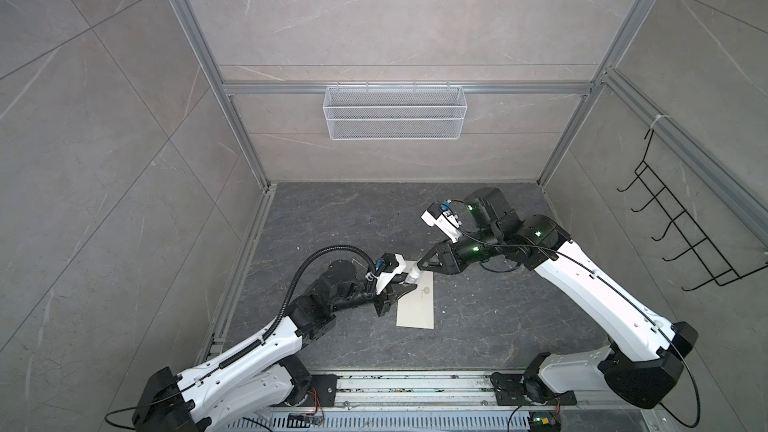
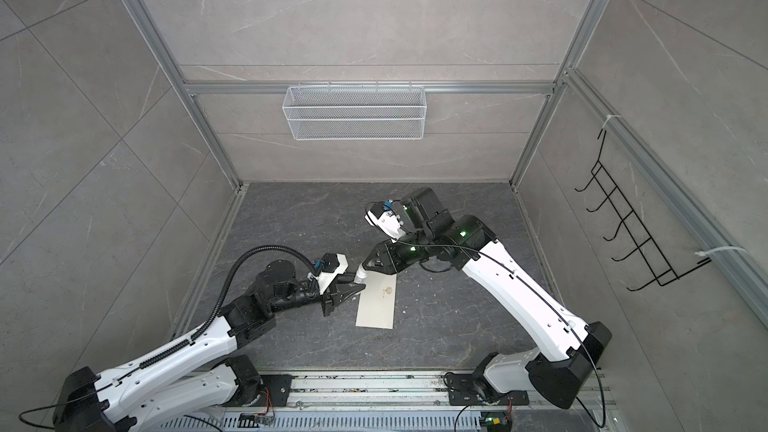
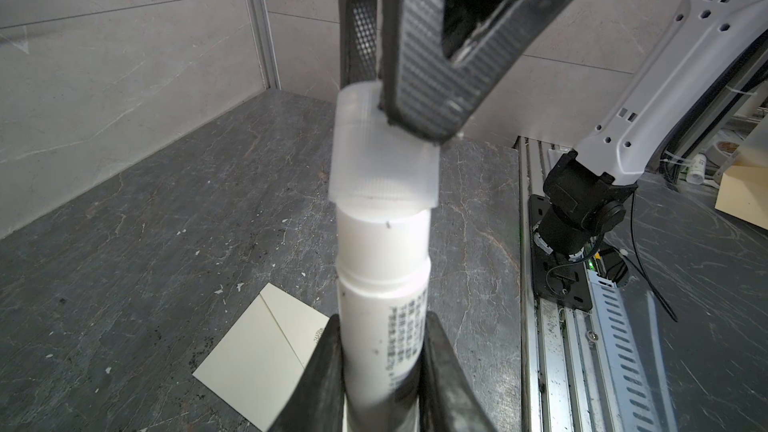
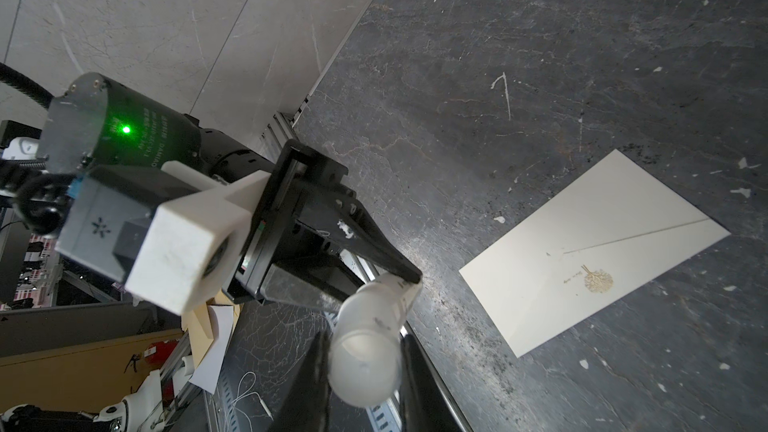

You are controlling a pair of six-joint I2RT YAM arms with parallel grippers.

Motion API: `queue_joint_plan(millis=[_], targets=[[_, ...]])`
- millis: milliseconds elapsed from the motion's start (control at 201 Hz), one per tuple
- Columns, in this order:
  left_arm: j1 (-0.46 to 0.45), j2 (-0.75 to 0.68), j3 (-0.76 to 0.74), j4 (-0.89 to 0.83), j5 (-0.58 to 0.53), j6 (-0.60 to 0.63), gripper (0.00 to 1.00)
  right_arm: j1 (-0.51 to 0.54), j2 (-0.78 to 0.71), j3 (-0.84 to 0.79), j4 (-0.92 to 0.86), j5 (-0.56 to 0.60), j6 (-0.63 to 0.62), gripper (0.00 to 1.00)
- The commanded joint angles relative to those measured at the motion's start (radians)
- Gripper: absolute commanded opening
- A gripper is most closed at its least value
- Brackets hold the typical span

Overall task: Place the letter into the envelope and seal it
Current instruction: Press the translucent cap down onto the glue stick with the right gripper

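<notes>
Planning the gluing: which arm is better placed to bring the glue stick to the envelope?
Probably left: the left gripper holds the glue stick by its tube, near the envelope; the right gripper pinches only the cap.

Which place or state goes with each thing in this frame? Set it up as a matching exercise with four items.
Things:
1. glue tube
2. cap
3. envelope
4. basket

Places or states:
a. hangs on the back wall
b. gripped by the left claw
c. lies flat on the table
d. gripped by the right claw

Pairs: 1-b, 2-d, 3-c, 4-a
</notes>
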Motion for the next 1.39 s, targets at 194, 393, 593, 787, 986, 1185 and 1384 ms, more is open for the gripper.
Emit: queue_joint_plan(millis=[194, 393, 593, 787, 986, 1185, 1384], targets=[[-0.003, -0.009, 0.046, 0.068, 0.026, -0.001, 0.0, 0.046, 0.049, 0.034, -0.034, 0.037, -0.039, 0.16], [-0.003, -0.006, 0.046, 0.067, 0.029, -0.003, 0.0, 0.067, 0.074, 0.078, -0.085, 0.071, -0.084, 0.17], [-0.004, -0.001, 0.048, 0.069, 0.029, -0.003, 0.0, 0.102, 0.109, 0.116, -0.154, 0.128, -0.14, 0.16], [-0.003, -0.001, 0.05, 0.07, 0.03, -0.003, 0.0, 0.136, 0.15, 0.147, -0.203, 0.178, -0.169, 0.15], [-0.003, -0.006, 0.044, 0.08, 0.018, -0.002, 0.0, 0.174, 0.172, 0.114, -0.201, 0.194, -0.168, 0.12], [-0.003, -0.026, 0.024, 0.106, -0.003, 0.0, 0.0, 0.205, 0.169, 0.035, -0.16, 0.199, -0.137, 0.11], [-0.004, -0.033, 0.019, 0.118, -0.015, 0.001, 0.0, 0.226, 0.168, -0.033, -0.114, 0.195, -0.11, 0.11]])
